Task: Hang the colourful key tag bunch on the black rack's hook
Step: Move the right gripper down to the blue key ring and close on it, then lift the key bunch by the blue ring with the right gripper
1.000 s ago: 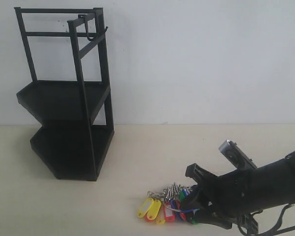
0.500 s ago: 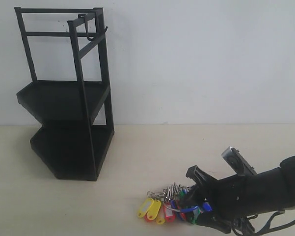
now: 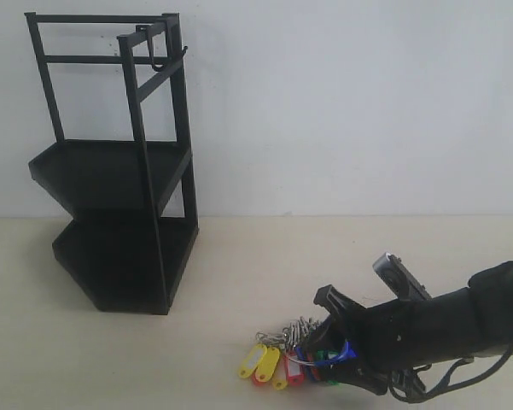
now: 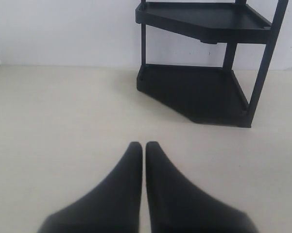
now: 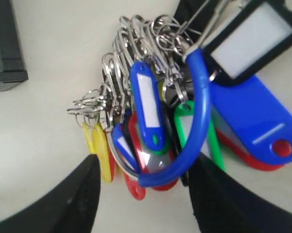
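The colourful key tag bunch (image 3: 283,357) lies on the table in front of the black rack (image 3: 102,175), to its right. My right gripper (image 3: 340,348) is open, and its fingers straddle the right end of the bunch. In the right wrist view the tags and rings (image 5: 146,104) and the curved blue loop (image 5: 200,116) lie between the spread fingers of the gripper (image 5: 145,164), which do not clamp them. The hook (image 3: 158,61) hangs empty on the rack's top bar. My left gripper (image 4: 143,145) is shut on nothing, well above the table and facing the rack (image 4: 199,92).
A white wall stands behind the beige table (image 3: 239,282). The rack occupies the back left. A corner of its base (image 5: 5,43) shows in the right wrist view. The right arm (image 3: 461,320) reaches in from the lower right.
My right gripper has slid left and lower, further over the bunch, so the blue loop now lies between its fingers. The tags on the table have barely shifted.
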